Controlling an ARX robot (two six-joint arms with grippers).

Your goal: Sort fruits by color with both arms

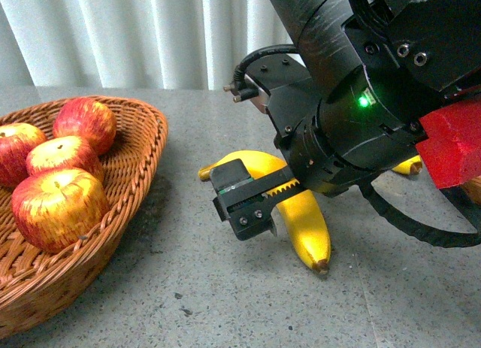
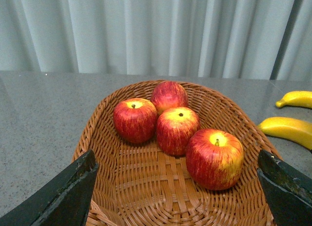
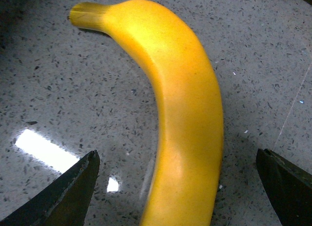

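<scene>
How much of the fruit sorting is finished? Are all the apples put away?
Done: four apples sit together in the wicker basket. In hand: the right gripper is open over a banana lying on the table, not gripping it yet. The left gripper is open and empty by the basket. Left: that banana and a second banana farther back are both on the table, unsorted.

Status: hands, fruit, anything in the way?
Right hand open over banana on table. Left hand open, empty, facing basket holding four apples. Nothing blocks the grasp.
</scene>
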